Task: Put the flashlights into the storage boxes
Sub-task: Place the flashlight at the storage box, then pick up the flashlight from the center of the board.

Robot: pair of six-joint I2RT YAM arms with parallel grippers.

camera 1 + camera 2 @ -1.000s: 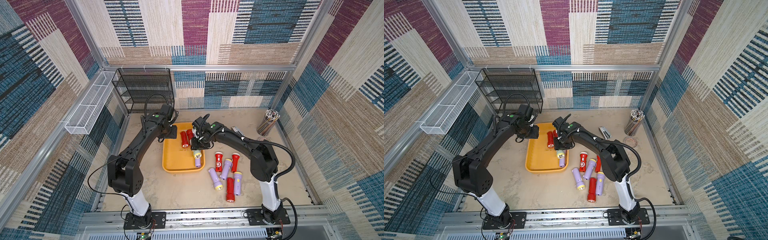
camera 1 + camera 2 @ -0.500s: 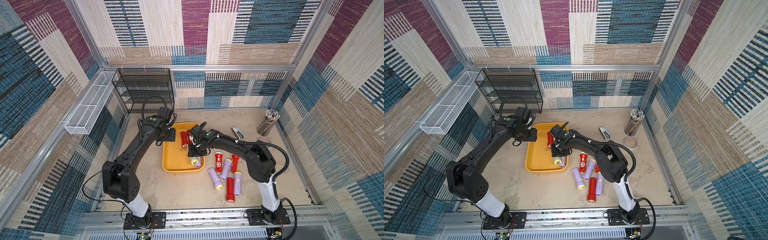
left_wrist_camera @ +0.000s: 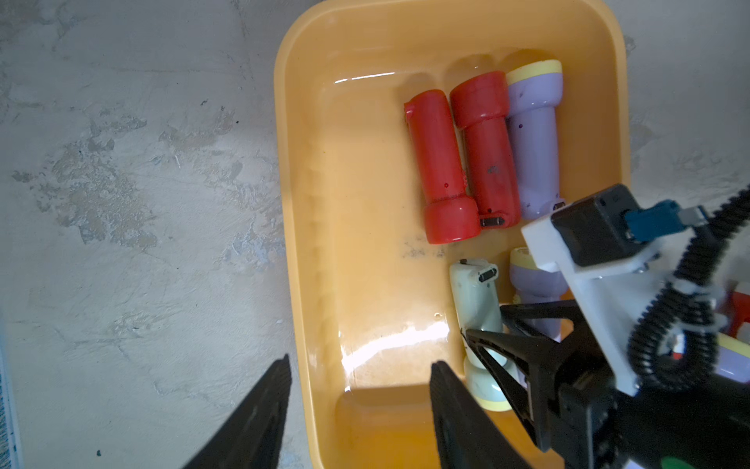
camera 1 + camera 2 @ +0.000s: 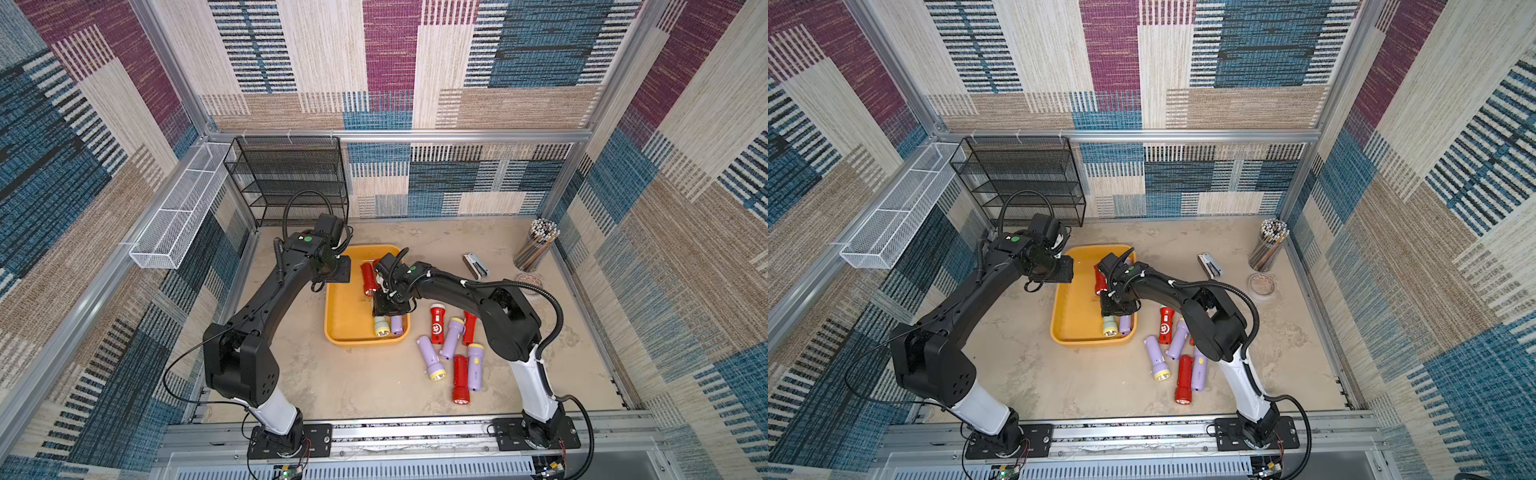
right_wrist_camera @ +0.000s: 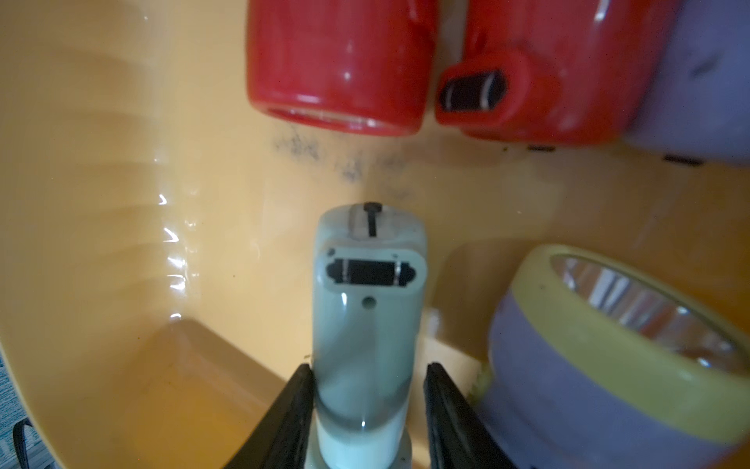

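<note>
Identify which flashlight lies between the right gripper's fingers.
The pale green flashlight, the only green one: it lies in the yellow tray between the fingers of the right gripper; the red flashlights and lilac flashlights lie outside them.

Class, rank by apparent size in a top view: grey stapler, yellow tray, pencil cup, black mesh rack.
1. black mesh rack
2. yellow tray
3. pencil cup
4. grey stapler
The rack rises toward the camera, so its lead is unsure.
</note>
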